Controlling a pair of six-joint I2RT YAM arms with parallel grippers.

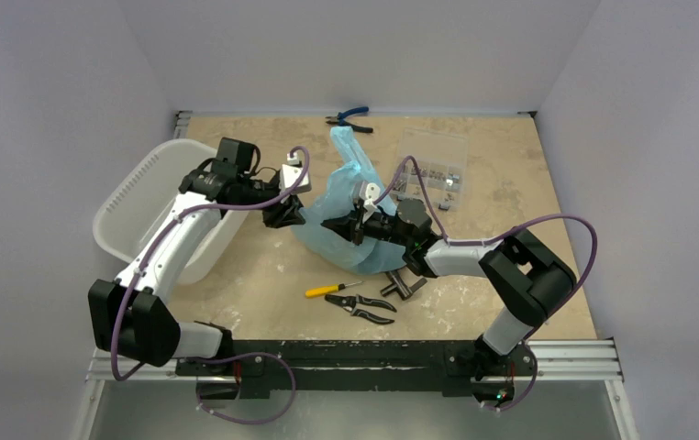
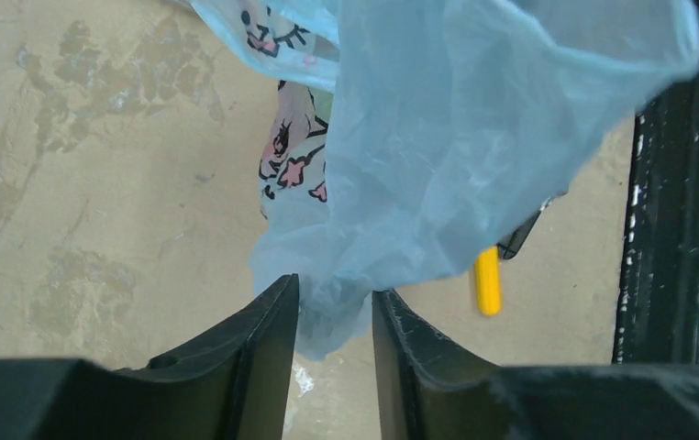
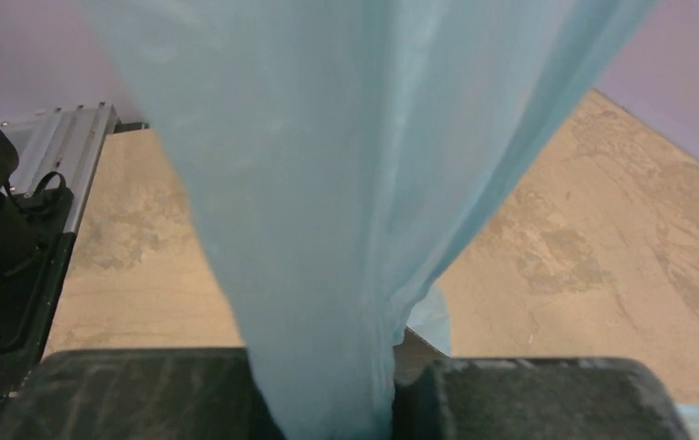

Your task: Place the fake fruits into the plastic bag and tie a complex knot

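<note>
Progress: no fake fruits lie loose on the table (image 1: 263, 275), and none show through the film. We judge them to be inside the plastic bag (image 1: 350, 197), which bulges at its base mid-table between the two arms. No knot is visible yet, so the tying is left to do.

Right gripper (image 3: 327, 394): pressed together on a gathered rope of bag film, which rises taut from the pinch.

Left gripper (image 2: 335, 298): fingers partly apart with a crumpled tip of film between them. We cannot tell whether they clamp it or only flank it.

Materials: the film is thin, translucent light blue and finely creased, with pink and dark print on one panel. The tabletop is mottled tan and hard. A yellow-handled screwdriver (image 1: 327, 290) lies just in front of the bag.
</note>
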